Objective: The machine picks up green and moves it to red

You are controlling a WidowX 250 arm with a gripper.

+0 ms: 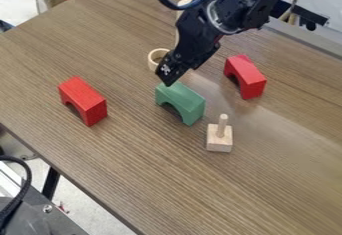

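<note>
Green block (182, 100), arched underside, wood-grained table (133, 164)

I see the camera look down at a slant from above the brown wooden table (133, 171). It faces the side where the black robot arm (247, 6) comes in. It is pretty near, so the table runs past the view's edges, with some pale floor (87, 206).
</note>
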